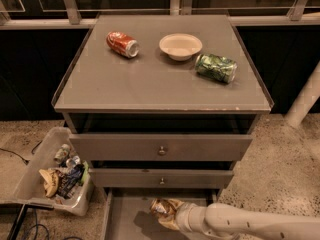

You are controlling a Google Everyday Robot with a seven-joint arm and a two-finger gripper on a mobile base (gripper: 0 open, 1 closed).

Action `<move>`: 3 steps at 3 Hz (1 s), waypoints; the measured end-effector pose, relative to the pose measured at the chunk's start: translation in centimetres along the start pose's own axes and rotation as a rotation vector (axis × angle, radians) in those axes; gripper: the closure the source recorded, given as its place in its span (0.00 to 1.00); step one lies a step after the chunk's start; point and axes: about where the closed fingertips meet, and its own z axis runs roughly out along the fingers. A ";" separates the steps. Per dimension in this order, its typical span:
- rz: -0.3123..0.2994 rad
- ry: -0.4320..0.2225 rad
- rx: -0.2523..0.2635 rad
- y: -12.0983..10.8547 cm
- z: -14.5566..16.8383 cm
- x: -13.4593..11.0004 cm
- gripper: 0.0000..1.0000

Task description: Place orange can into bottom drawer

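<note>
The orange can (pixel 159 207) is held in my gripper (pixel 167 213), which reaches in from the lower right on a white arm. The can hangs just above the open bottom drawer (pixel 125 219), a flat grey tray pulled out below the cabinet, over its right-middle part. A shadow of the can and gripper falls on the drawer floor. The fingers wrap the can's body; its silver end faces left.
A red can (pixel 122 44), a white bowl (pixel 180 46) and a green can (pixel 216 67) lie on the cabinet top. Two upper drawers with knobs (pixel 161 150) are closed. A clear bin (pixel 37 176) of scraps stands on the floor at left. A white post (pixel 305 101) stands at right.
</note>
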 end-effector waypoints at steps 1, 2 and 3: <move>0.009 0.014 0.022 0.2 3.4 3.9 1.00; 0.042 0.020 0.037 -0.7 5.5 7.2 1.00; 0.112 -0.020 0.059 -3.0 6.4 10.3 1.00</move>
